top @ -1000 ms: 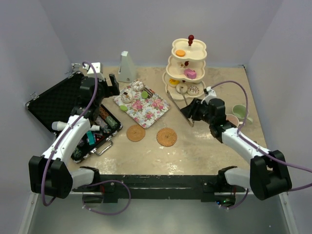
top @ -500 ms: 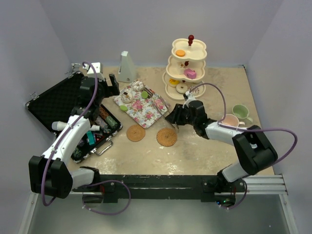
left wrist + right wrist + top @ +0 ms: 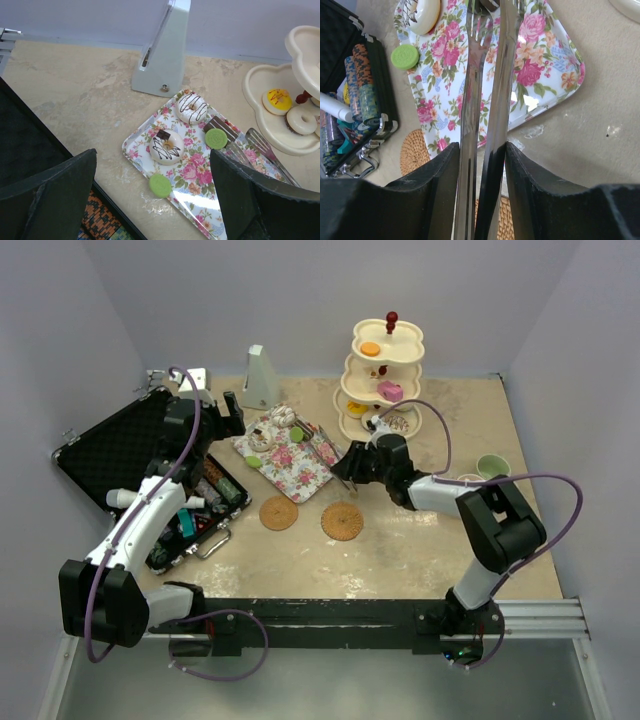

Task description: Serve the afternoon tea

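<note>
Right wrist view | my right pincer [image 3: 481, 165] clenched on silver metal tongs [image 3: 501, 75], tips over flowered rectangular tray [image 3: 540, 75] | left pincer [image 3: 152, 175] spread wide left of the tray, by the black case

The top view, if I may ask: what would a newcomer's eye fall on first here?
Probably the cream three-tier stand with its red knob, loaded with small cakes at the back right. Next, the flowered tray of donuts at mid-table, where the right gripper holds steel tongs with their tips over it. The open black case fills the left side.
</note>
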Robot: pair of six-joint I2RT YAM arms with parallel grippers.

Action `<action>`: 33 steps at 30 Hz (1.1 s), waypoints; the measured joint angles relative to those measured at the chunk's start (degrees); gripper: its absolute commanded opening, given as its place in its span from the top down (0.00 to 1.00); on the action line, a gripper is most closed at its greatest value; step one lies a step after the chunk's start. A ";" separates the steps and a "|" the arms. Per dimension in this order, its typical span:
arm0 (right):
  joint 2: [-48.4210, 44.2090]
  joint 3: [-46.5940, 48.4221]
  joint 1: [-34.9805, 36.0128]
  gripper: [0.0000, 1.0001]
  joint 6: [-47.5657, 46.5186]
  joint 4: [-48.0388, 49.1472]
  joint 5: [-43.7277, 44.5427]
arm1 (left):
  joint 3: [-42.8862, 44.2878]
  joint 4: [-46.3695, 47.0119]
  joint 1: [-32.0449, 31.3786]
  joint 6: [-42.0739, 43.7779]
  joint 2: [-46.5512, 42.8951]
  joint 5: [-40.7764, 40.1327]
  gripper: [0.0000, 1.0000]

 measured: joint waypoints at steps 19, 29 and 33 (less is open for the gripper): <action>5.75 5.77 0.00 0.62 -1.44 -0.52 -2.45 | 0.00 -0.04 0.00 0.00 0.00 0.00 0.00; 6.12 8.09 -0.09 0.74 -3.52 -1.99 -2.71 | 0.00 -0.07 0.00 0.00 0.00 0.00 0.00; 6.12 8.09 -0.07 0.79 -3.74 -2.21 -2.80 | 0.00 -0.07 0.00 0.00 0.00 0.00 0.00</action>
